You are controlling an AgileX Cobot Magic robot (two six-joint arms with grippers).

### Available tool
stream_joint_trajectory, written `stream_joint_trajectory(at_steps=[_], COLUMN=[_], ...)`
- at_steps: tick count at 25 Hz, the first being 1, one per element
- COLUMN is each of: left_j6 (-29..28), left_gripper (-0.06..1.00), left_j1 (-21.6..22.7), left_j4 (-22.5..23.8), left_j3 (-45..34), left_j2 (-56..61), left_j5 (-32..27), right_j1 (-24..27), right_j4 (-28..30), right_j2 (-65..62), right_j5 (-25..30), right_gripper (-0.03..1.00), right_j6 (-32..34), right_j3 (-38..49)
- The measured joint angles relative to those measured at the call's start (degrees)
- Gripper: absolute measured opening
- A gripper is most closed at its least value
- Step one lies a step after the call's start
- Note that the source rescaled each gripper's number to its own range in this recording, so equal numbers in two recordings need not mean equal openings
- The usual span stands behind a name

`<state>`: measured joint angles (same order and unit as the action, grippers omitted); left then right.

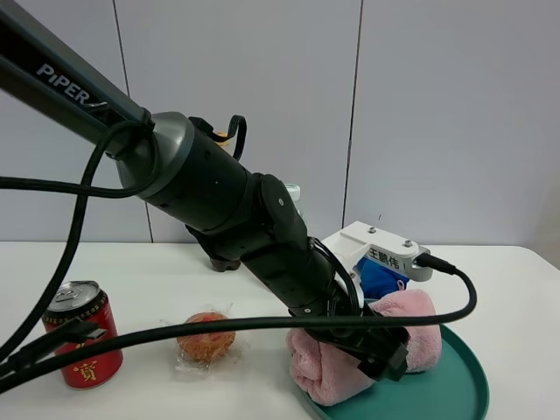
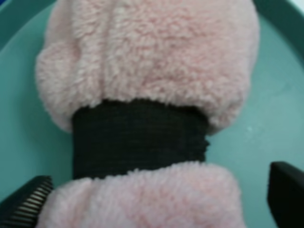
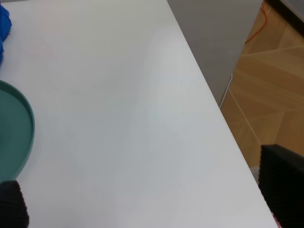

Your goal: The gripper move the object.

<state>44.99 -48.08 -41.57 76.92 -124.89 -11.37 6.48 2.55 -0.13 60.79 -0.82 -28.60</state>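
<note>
Overhead cam: white table (image 1: pixel 175 280) against plain grey wall panels (image 1: pixel 437 114). The left arm reaches across to the right side, and the left gripper (image 1: pixel 385 354) is down on the pink towel (image 1: pixel 420 346), which lies in a teal tray (image 1: pixel 455 385) (a blue cloth (image 1: pixel 381 276) sits just behind it). A red can (image 1: pixel 83 337) and a wrapped bun (image 1: pixel 206 337) are over on the left of the table, well apart from the tray.

Left wrist cam: fingers (image 2: pixel 23 206) spread wide on either side of the towel, near its black band (image 2: pixel 137 137). One finger has teal showing between it and the fluff, so it isn't clamped.

Right wrist cam: right gripper (image 3: pixel 147 204) gapes wide over the tabletop, with the tray rim off to one side and wooden floor (image 3: pixel 266 85) past the table edge.
</note>
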Motion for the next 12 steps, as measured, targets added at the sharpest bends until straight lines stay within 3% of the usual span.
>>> stream_joint_trajectory(at_steps=[4, 12], left_j6=[0.0, 0.0], left_gripper=[0.98, 0.99], left_j1=[-0.8, -1.3], left_j4=[0.0, 0.1], left_j3=[0.0, 0.0], left_j2=[0.0, 0.3], left_j5=[2.3, 4.2], right_j1=[0.0, 0.0], right_j4=[0.0, 0.0], right_j2=[0.0, 0.0], right_j5=[0.0, 0.0], right_gripper=[1.00, 1.00], right_j6=[0.0, 0.0], right_j3=[0.0, 0.0])
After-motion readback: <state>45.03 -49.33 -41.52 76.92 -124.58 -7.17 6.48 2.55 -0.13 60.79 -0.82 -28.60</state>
